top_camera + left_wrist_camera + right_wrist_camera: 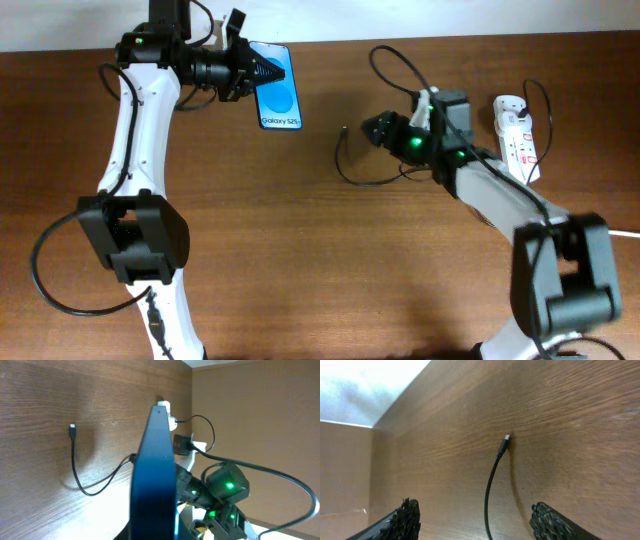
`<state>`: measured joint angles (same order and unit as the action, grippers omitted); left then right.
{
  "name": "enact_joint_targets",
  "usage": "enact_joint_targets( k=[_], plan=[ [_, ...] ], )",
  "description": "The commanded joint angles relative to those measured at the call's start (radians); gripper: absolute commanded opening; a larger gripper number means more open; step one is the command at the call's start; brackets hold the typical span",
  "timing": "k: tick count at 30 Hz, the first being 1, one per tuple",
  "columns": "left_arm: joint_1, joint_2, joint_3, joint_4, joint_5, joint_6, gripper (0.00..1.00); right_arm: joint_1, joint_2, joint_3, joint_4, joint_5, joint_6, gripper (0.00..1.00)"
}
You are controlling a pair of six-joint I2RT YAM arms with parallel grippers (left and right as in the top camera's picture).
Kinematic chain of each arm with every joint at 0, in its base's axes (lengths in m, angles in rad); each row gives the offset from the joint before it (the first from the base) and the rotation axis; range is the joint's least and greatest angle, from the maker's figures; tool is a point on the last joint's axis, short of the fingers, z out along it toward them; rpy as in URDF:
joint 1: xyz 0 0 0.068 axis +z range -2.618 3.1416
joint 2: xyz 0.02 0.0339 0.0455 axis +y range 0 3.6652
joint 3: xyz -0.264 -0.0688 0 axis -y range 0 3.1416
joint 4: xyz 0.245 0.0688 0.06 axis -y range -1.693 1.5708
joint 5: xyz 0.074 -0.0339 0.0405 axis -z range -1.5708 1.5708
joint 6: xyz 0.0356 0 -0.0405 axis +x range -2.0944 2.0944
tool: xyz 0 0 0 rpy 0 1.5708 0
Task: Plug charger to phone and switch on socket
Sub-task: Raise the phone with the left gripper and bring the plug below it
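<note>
The phone (279, 95), its blue screen lit, is at the far middle-left of the table. My left gripper (262, 70) is shut on its upper end. In the left wrist view the phone (155, 475) shows edge-on and hides the fingers. The charger is a thin black cable; its small plug tip (345, 128) lies on the table and the cable loops back toward my right arm. My right gripper (376, 130) is open and empty, just right of the tip. In the right wrist view the cable (492, 480) runs between the open fingers (477, 522) to the tip (506, 439). The white socket (516, 135) lies at the far right.
The charger's black plug sits in the socket (167, 410), with the cable arching over it. The thick white cord leaves the table's right edge (625, 234). My right arm (222, 487) lies between the cable loop and the socket.
</note>
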<state>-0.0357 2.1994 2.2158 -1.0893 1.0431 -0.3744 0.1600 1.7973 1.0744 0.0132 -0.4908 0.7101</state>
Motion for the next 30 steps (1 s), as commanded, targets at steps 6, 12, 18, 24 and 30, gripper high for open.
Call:
enact_joint_targets(
  k=[6,12,18,24,30],
  plan=[
    [0.056,-0.017,0.008,-0.002,-0.031,-0.037,0.0,0.063,0.412,0.282,-0.023,-0.163,0.111,0.49],
    [0.056,-0.017,0.008,-0.005,-0.03,-0.037,0.0,0.103,0.491,0.282,0.043,-0.088,0.119,0.47],
    [0.056,-0.017,0.008,-0.008,-0.03,-0.037,0.0,0.103,0.5,0.282,0.051,-0.024,0.118,0.43],
    [0.056,-0.017,0.008,-0.013,-0.03,-0.037,0.0,0.128,0.5,0.269,0.021,0.033,0.118,0.38],
    [0.056,-0.017,0.008,-0.013,-0.039,-0.036,0.0,0.124,0.5,0.268,0.009,0.055,0.117,0.07]
  ],
)
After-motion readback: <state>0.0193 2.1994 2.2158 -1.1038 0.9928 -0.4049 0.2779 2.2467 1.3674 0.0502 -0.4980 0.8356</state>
